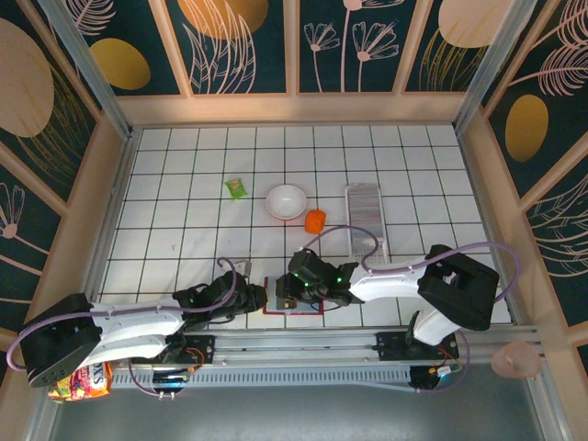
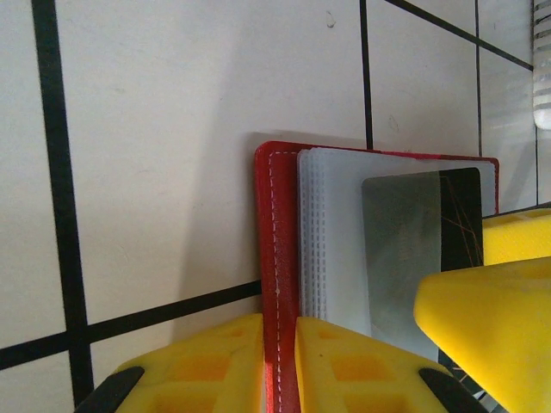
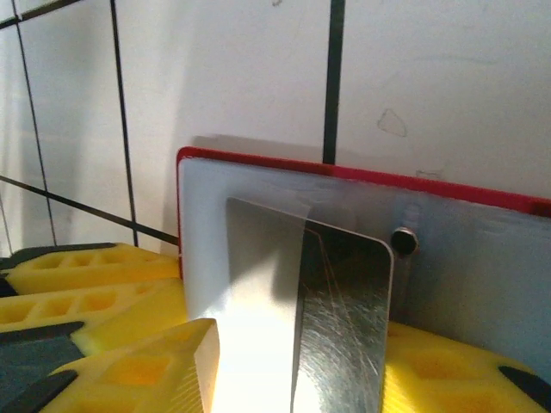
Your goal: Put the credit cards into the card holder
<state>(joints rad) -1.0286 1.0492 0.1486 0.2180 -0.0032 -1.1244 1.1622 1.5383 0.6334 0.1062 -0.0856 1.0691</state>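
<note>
At the near edge of the table (image 1: 184, 230), just ahead of both arms, find the card holder (image 2: 275, 215) lying open with its pale inside up. Note the left gripper (image 2: 280, 379) closed on the red stitched border, one yellow finger on each side. Hold that pinch firm to stop the cover sliding or folding shut.

Note one grey metallic card (image 3: 336, 318) flat against the pale lining, its upper corner just beside the small snap (image 3: 403, 241). Note the right gripper (image 3: 301, 370) straddling it, a yellow finger at each long edge. Impossible to tell a true grip on the card from jaws standing just off it, and equally hard to tell a card tucked in a sleeve from one resting on top.

Treat the step in hand, as a judgement, as seating this card. Push along its length, low and flat, never down into the lining. Steer the leading corners inside the ribbed sleeve edge before letting go. Avoid nudging the snap. Draw straight back to avoid dragging the card out.

Farther out, to the right of an orange lump (image 1: 315, 220) and a white bowl (image 1: 287, 201), look for the remaining credit cards (image 1: 362, 204), a silvery row in a clear tray (image 1: 369, 246), well apart from the holder. Ignore the green packet (image 1: 237, 188) to the far left.
</note>
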